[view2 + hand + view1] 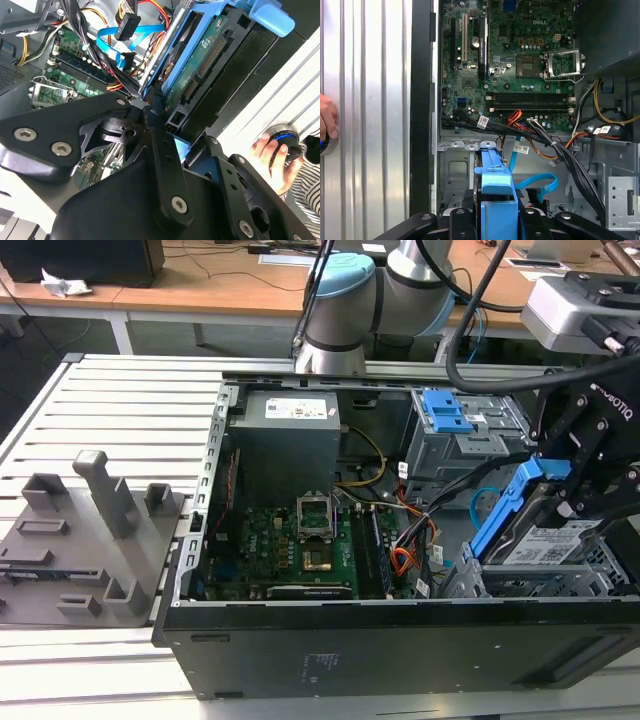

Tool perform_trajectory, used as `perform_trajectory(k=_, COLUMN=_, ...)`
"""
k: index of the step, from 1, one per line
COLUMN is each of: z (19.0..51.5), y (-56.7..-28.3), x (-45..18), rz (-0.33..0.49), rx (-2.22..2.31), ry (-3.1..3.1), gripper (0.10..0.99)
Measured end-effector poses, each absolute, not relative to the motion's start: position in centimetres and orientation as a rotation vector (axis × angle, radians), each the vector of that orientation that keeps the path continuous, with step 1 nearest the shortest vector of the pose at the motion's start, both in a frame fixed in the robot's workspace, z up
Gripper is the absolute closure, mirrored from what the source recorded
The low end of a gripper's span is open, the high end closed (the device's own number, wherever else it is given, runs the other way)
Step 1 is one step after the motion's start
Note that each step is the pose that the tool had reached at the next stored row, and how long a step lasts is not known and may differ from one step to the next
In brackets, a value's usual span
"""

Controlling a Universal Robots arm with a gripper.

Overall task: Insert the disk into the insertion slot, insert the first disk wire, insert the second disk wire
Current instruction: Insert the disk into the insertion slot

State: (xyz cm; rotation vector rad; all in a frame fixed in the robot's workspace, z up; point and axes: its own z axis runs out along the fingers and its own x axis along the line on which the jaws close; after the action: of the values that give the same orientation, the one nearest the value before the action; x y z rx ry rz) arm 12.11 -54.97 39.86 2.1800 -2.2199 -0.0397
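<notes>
A big table (130, 400) made of silver strips fills the floor of the scene. On it lies a black computer case (400, 640) with its side off, so you can look inside. Behind the case stands the robot arm (350, 300), grey with light-blue caps. On the exterior view's left sits a grey block (80, 530) with odd shapes sticking up.

Inside the case is a green board (290, 540) full of little parts. At the back on the exterior view's right is a tall grey bay with a blue latch (445, 410). In front of that bay is the insertion slot (600, 565), a grey metal cage with small holes.

The black gripper (570, 485) hangs over the cage. Its fingers (150, 117) are at the two sides of the disk (545, 540) but do not hold it tight. The disk is a flat silver box with a white label, and it sits in a bright blue plastic frame. It is tilted, one end down by the cage and the other end up. In the second wrist view its green underside shows.

The first disk wire (400, 560), a bunch of orange, red and black strands, lies loose beside the green board. The second disk wire (542, 179), thin, shiny and light blue, bends in a loop near the cage, and its dark plug hangs free.

In the second wrist view a person's hand (272, 160) rests on a round knob (282, 137) on the table.
</notes>
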Motion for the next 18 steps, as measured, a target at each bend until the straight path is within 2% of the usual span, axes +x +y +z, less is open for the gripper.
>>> perform_trajectory(k=1, z=39.85, y=-54.97, x=12.11, rz=-0.040, rx=2.180, ry=-2.220, gripper=0.714)
perform_trajectory(k=2, z=39.85, y=-54.97, x=12.11, rz=-0.040, rx=2.180, ry=-2.220, gripper=0.647)
perform_trajectory(k=7, z=39.84, y=-54.97, x=12.11, rz=-0.040, rx=2.180, ry=-2.220, gripper=0.647)
perform_trajectory(k=8, z=39.85, y=-54.97, x=12.11, rz=-0.040, rx=2.180, ry=-2.220, gripper=0.663)
perform_trajectory(k=9, z=39.85, y=-54.97, x=12.11, rz=-0.040, rx=2.180, ry=-2.220, gripper=0.729)
perform_trajectory(k=10, z=39.84, y=-54.97, x=12.11, rz=-0.040, rx=2.180, ry=-2.220, gripper=0.729)
perform_trajectory(k=12, z=39.84, y=-54.97, x=12.11, rz=-0.040, rx=2.180, ry=-2.220, gripper=0.851)
perform_trajectory(k=13, z=39.84, y=-54.97, x=12.11, rz=-0.040, rx=2.180, ry=-2.220, gripper=0.851)
perform_trajectory(k=15, z=39.84, y=-54.97, x=12.11, rz=-0.040, rx=2.180, ry=-2.220, gripper=0.980)
perform_trajectory(k=18, z=39.83, y=-54.97, x=12.11, rz=-0.040, rx=2.180, ry=-2.220, gripper=0.980)
